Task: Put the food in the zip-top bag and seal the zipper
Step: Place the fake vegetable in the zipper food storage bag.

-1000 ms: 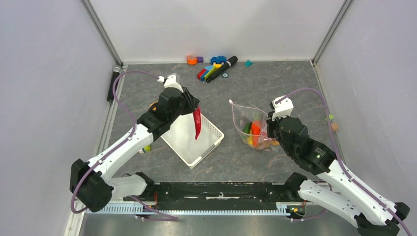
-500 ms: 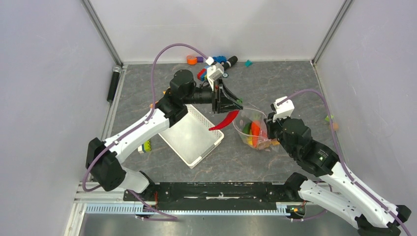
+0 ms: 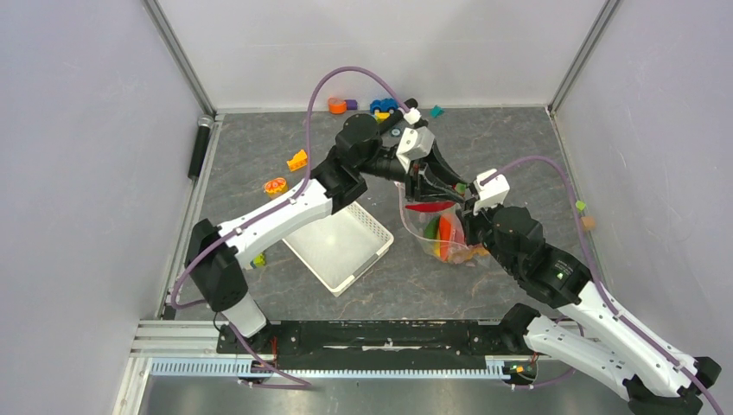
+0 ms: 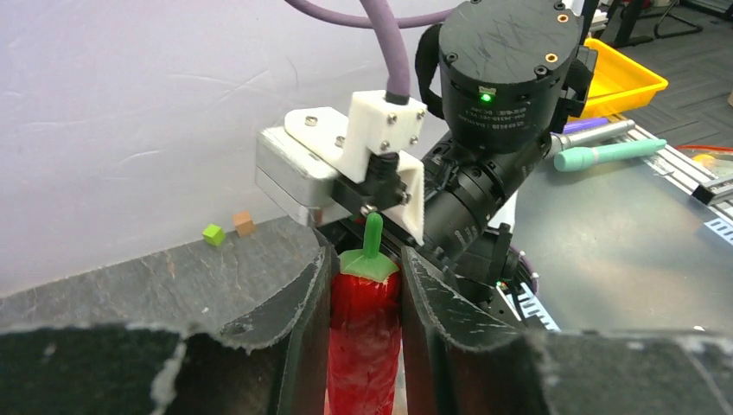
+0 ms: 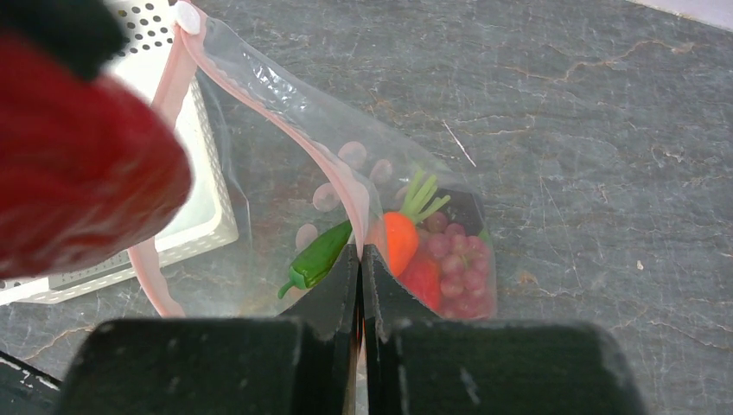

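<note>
Nearest us, the right arm [image 3: 553, 272] comes up from its base, folded, its forearm slanting in to the near right side of the zip-top bag [image 3: 413, 226]. The right tool [image 5: 359, 251] is clamped tight, fingers pressed together on the zipper [image 5: 186, 65], the pink strip, at the near lip of the bag's mouth. That mouth stands open, the strip curving round in a loop.

The bag sits on the grey surface [image 3: 519, 147] with food already in it: a green chilli [image 5: 320, 255], an orange carrot [image 5: 399, 242] with its green top, and purple grapes [image 5: 458, 268] at the bottom.

Just left of the bag lies the white basket [image 3: 341, 246], one corner close to the bag's side.

Now the left arm [image 3: 277, 212]: stretched long from its base, running diagonally past the basket, wrist bent so that the left tool [image 4: 365, 285] points at the bag's mouth from the far left. Its fingers grip the red chilli [image 3: 430, 207] by the upper body, one pad on each side. The chilli lies nearly level, long axis across the bag's opening, green stalk poking out past the fingertips toward the right arm's wrist, tapered end toward the basket. It hangs right over the mouth, above the food inside.

Beyond the bag, by the back wall, toy blocks [image 3: 380, 106] lie scattered.
</note>
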